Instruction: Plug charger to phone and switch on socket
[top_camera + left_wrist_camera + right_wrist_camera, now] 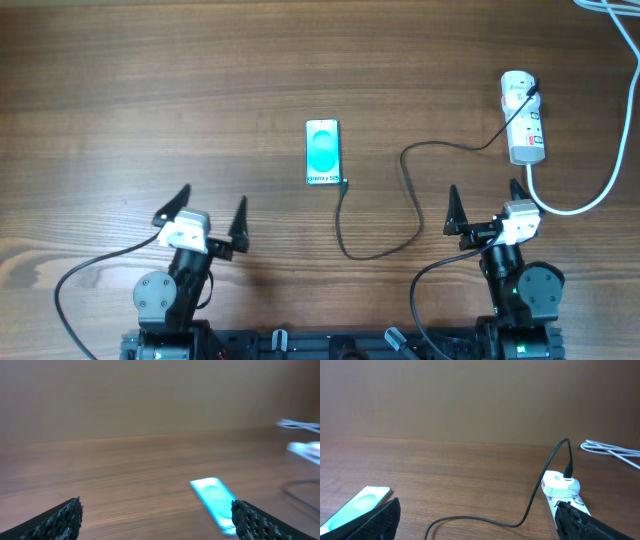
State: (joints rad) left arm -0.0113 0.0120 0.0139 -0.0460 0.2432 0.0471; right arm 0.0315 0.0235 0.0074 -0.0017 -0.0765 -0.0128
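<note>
A brown wood-grain tabletop (150,80) fills the overhead view. My two arms sit at its near edge, one left and one right. My left jaws stand wide apart and hold nothing, with the dark fingers (240,225) pointing toward the far side. My right jaws are just as wide and also hold nothing, with their fingers (452,205) pointing the same way.

Far right lies the white socket (523,130), lengthwise from near to far. A thick white cable (572,211) leaves its near end and loops off to the right edge.

The thin dark charger (338,220) is plugged in at the socket's far end. It runs left, then bends toward me in a loose loop between my jaws. Its tip ends at the near right corner of the phone (323,152). I cannot tell whether the tip is seated in the phone.

The phone lies flat at the centre, screen lit turquoise, with its white lettered band at the near end.
</note>
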